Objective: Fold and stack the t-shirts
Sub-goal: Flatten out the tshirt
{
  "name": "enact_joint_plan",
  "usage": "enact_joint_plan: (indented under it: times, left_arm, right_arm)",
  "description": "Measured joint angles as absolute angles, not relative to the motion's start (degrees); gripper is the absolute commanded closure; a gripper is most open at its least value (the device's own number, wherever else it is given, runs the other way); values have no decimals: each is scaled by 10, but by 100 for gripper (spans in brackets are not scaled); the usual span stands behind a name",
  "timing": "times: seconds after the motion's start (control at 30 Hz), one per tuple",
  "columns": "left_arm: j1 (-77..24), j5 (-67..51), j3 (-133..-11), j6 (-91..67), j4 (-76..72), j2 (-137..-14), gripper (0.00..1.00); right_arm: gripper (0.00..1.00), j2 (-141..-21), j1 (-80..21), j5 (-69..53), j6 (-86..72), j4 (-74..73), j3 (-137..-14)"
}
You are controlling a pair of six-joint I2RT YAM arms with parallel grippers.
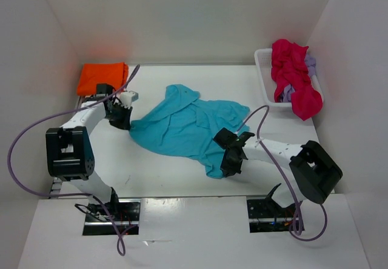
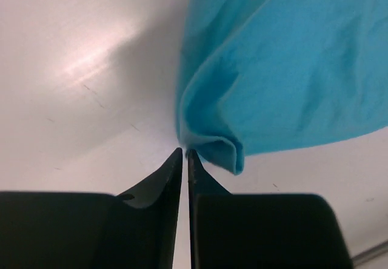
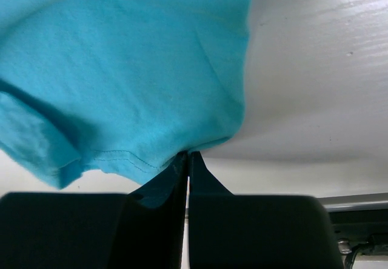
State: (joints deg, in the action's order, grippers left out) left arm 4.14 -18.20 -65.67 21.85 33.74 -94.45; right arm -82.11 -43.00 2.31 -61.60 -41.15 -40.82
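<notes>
Turquoise in colour, the t-shirt (image 1: 185, 126) lies spread but rumpled across the middle of the table (image 1: 151, 175), unfolded, with one sleeve reaching toward the far edge. The left gripper (image 1: 121, 119) sits at the garment's left-hand point, toward the left edge of the table. In the left wrist view its fingers (image 2: 160, 181) are pressed together, with a rolled fold of the cloth pinched at the tips. The right gripper (image 1: 232, 160) sits on the near-right part of the garment. In the right wrist view its fingers (image 3: 167, 181) are likewise clenched, with the stitched hem caught between the tips.

An orange shirt (image 1: 102, 78) rests folded in the far left corner, well apart from the turquoise one. A white basket (image 1: 263, 69) stands in the far right corner. It holds a bunched pink garment (image 1: 294, 75), which spills over the rim, and a lilac garment (image 1: 310, 63) beside it.
</notes>
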Motion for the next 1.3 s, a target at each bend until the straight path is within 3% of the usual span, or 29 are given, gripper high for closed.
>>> enact_joint_plan:
  times: [0.03, 0.07, 0.13, 0.43, 0.63, 0.87, 0.97, 1.0, 1.03, 1.07, 1.23, 1.3]
  left_arm:
    - [51, -190, -648, 218, 342, -947, 52]
    - [58, -198, -639, 220, 346, -952, 37]
    - [68, -212, -627, 214, 356, -965, 23]
    - [136, -239, -617, 210, 362, -979, 1]
    - [65, -226, -614, 211, 335, -962, 1]
    - [-5, -166, -599, 222, 293, -944, 8]
    - [-15, -129, -596, 221, 280, -945, 22]
    - [-17, -116, -596, 221, 276, -947, 29]
    - [-18, -106, -596, 220, 271, -949, 44]
    - [-18, -97, -596, 218, 268, -952, 49]
    - [-19, -73, -596, 219, 266, -965, 50]
    - [-19, -73, -596, 218, 267, -966, 58]
  right_arm:
    - [100, -825, -430, 23, -613, -411, -412]
    - [100, -828, -430, 24, -609, -410, -414]
    - [100, -834, -430, 24, -602, -410, -421]
    - [100, -839, -430, 26, -589, -409, -424]
    - [100, -849, -430, 25, -583, -411, -434]
    - [100, -854, -430, 25, -578, -410, -438]
    - [100, -856, -430, 25, -577, -411, -440]
    - [100, -856, -430, 25, -577, -411, -440]
    - [100, -856, -430, 25, -576, -411, -440]
    - [100, -856, -430, 25, -576, -411, -440]
    - [100, -856, -430, 25, -575, -411, -440]
    - [100, -856, -430, 25, -575, -411, -440]
